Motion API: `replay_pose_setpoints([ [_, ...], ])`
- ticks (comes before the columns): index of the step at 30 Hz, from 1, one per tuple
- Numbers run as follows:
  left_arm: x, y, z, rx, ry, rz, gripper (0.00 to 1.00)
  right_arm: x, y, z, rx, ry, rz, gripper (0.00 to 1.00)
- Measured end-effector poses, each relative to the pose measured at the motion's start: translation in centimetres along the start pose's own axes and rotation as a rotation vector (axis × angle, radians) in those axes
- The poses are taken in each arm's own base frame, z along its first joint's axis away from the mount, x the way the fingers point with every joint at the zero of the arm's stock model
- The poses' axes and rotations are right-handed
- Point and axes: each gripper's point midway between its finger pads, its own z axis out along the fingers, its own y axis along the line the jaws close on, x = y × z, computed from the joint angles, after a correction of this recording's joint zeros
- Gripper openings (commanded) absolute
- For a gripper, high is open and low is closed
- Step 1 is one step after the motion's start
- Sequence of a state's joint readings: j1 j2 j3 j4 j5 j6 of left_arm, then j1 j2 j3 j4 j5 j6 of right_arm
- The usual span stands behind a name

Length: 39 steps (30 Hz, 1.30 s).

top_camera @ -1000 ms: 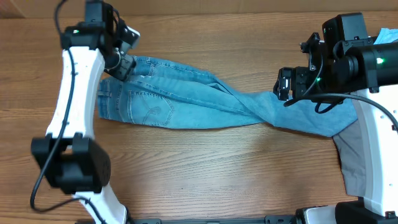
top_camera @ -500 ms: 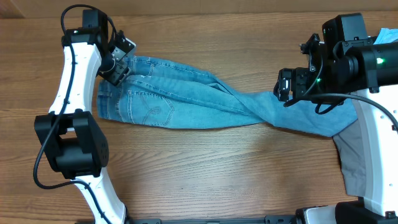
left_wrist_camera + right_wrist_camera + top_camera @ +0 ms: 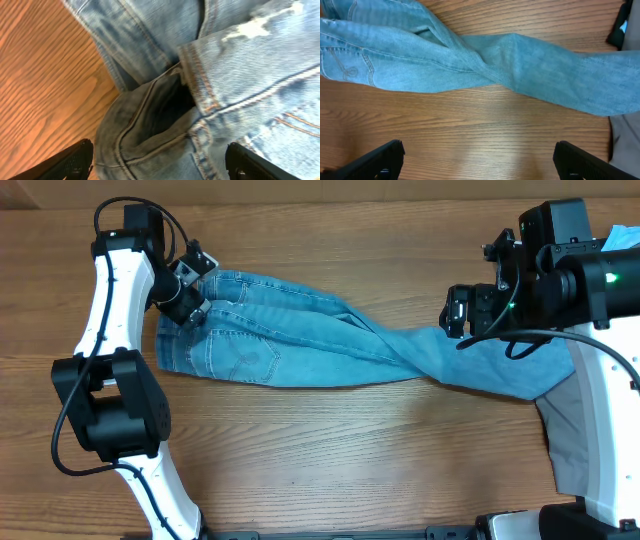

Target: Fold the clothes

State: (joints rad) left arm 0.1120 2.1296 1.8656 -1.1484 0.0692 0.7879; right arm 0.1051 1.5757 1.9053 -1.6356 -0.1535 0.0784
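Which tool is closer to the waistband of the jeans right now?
Left. The left tool sits open right over the waistband of the jeans; the right tool, also open, is by the twisted legs, far along from it.

Leg ends of the long light-blue denim jeans (image 3: pixel 300 340) were hidden under the white right arm (image 3: pixel 603 395) at 3 o'clock; grey cloth trousers (image 3: pixel 560 440) at 4 o'clock were partly covered.
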Motion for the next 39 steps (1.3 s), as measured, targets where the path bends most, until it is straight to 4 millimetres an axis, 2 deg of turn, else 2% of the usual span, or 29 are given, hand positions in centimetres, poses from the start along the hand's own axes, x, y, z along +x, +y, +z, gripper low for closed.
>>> replay_pose_setpoints([
  [3,-0.2,-0.3,0.0,0.017,-0.014,0.017,0.68,0.0,0.0,0.0,0.000,-0.001,-0.001,1.00],
  [4,-0.2,-0.4,0.0,0.023,-0.014,0.025,0.57,0.0,0.0,0.0,0.001,-0.001,0.000,1.00],
  [5,-0.1,-0.6,0.1,0.030,-0.012,0.029,0.35,0.0,0.0,0.0,0.000,-0.001,-0.001,1.00],
  [6,-0.1,-0.7,0.1,0.037,-0.009,0.033,0.29,0.0,0.0,0.0,0.000,-0.001,-0.001,1.00],
  [8,0.1,-0.9,0.2,0.047,0.000,0.028,0.28,0.0,0.0,0.0,0.000,-0.001,-0.001,1.00],
  [10,0.3,-1.1,0.3,0.055,0.008,0.030,0.21,0.0,0.0,0.0,0.000,0.000,-0.001,1.00],
  [12,0.5,-1.3,0.2,0.062,0.015,0.030,0.12,0.0,0.0,0.0,0.000,0.000,-0.001,1.00],
  [13,0.6,-1.4,0.2,0.067,0.019,0.027,0.04,0.0,0.0,0.0,0.000,0.000,0.000,1.00],
  [18,0.8,-1.7,0.2,0.079,0.030,-0.030,0.04,0.2,0.0,0.0,0.002,0.008,0.001,1.00],
  [22,2.1,-3.0,-0.7,0.131,0.095,-0.138,0.04,0.5,-0.1,0.0,0.004,0.022,0.003,1.00],
  [24,3.1,-4.3,-2.5,0.174,0.157,-0.233,0.04,0.7,-0.1,0.0,0.005,0.027,0.005,1.00],
  [26,3.2,-4.4,-3.7,0.177,0.171,-0.290,0.04,0.9,-0.1,0.0,0.006,0.035,0.006,1.00],
  [28,3.7,-5.4,-5.8,0.203,0.215,-0.381,0.04,1.4,-0.2,0.0,0.009,0.056,0.018,1.00],
  [31,3.2,-5.6,-7.2,0.191,0.210,-0.499,0.04,1.5,-0.2,0.0,0.010,0.059,0.029,1.00],
  [35,2.1,-6.8,-7.3,0.214,0.209,-0.602,0.04,1.4,-0.2,0.0,0.009,0.057,0.035,1.00],
  [39,1.2,-10.2,-7.5,0.247,0.235,-0.579,0.04,1.4,-0.2,0.0,0.010,0.058,0.036,1.00],
])
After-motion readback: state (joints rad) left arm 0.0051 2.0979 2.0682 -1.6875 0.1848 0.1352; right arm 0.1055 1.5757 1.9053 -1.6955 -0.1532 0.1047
